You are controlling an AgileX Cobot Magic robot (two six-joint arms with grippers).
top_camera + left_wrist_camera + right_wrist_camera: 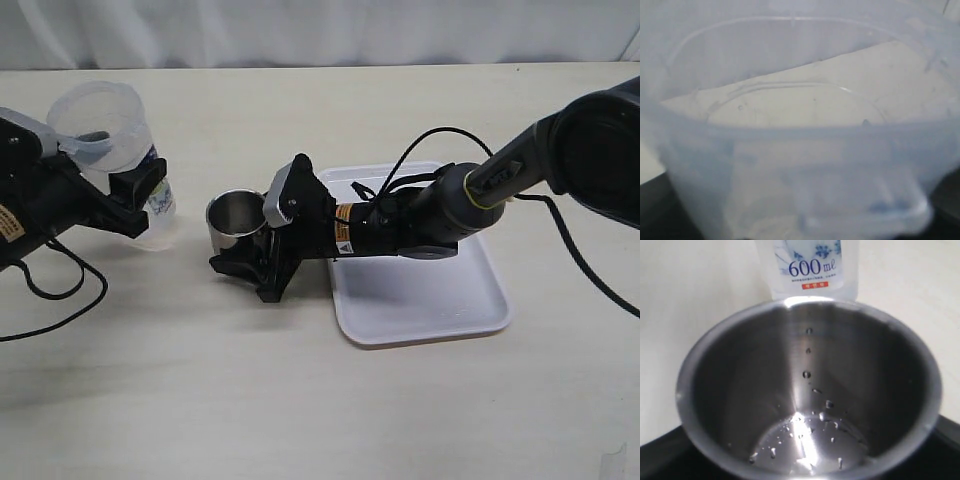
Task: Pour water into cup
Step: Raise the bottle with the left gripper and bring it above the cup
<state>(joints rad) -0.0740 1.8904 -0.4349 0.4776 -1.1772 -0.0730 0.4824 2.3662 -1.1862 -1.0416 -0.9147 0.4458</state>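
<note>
The left tool (138,195) is clamped on the lower body of the translucent container (100,130), whose wide mouth faces up. The left wrist view is filled by that container's wall, and how much it holds cannot be told. The right tool (240,245) is closed around the cup (232,215), one jaw showing along its near side and the other hidden behind it. The cup stands upright on the surface (300,400), long axis vertical, just off the left edge of the white tray (430,300).

From the container, the cup lies toward the middle of the surface, near but not touching. In the right wrist view the container's blue label rises just past the cup's rim. Only scattered drops of water (800,437) glint inside the cup. Pouring looks to be the left arm's job: carry the container's lip over the open cup and tip it that way, while the right arm steadies the cup.
</note>
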